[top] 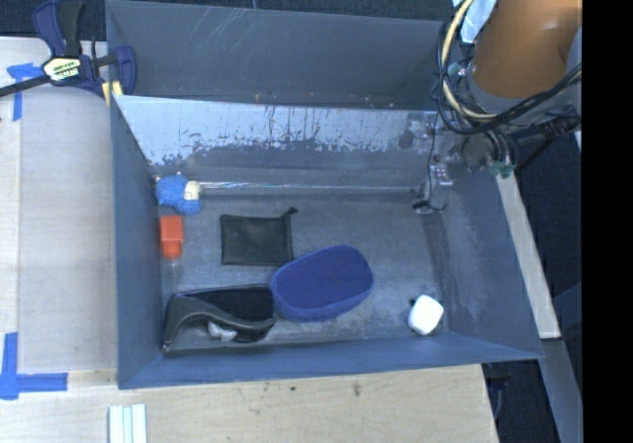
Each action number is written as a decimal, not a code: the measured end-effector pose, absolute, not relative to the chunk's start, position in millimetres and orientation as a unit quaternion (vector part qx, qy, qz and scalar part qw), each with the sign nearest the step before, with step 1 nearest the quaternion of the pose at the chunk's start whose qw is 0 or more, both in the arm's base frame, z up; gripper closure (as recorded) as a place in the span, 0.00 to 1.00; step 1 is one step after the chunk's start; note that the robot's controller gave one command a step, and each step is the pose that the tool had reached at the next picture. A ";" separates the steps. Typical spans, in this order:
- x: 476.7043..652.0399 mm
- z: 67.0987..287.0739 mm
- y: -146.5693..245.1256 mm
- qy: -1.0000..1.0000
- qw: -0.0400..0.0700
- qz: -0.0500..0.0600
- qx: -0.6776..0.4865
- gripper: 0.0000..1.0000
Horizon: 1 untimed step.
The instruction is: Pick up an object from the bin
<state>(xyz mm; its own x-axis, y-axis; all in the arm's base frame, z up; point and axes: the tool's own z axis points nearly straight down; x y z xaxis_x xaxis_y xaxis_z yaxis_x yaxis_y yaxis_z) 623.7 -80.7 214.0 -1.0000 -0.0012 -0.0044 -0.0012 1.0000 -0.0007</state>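
1. The gripper [428, 196] hangs by the right wall of the grey metal bin [297, 55], near its far right corner, over bare floor. It looks too dark to say if its grip is spread or pinched.
2. The nearest thing is a small white round lump [425, 314] by the near right corner, apart from the gripper. I think it is the best pick.
3. It sits close to two walls. The gripper could bump a wall, or the lump could roll away.
4. A big blue oval pad [321, 283] lies by the near wall, touching a black curved thing [223, 312] in the near left corner. It may be too wide to grab.
5. A flat black square cloth [255, 239] lies just behind the pad and looks hard to get under.
6. A little orange block [171, 233] and a blue and yellow toy [178, 194] sit by the left wall, well apart from the gripper.
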 end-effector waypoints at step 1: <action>613.2 109.6 -80.6 0.988 -0.002 0.000 0.156 0.00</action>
<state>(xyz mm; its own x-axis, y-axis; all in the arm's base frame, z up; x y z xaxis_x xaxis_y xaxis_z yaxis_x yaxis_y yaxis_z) 613.2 -80.6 109.6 -0.9516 0.3073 0.0030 0.3073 0.9516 -0.0003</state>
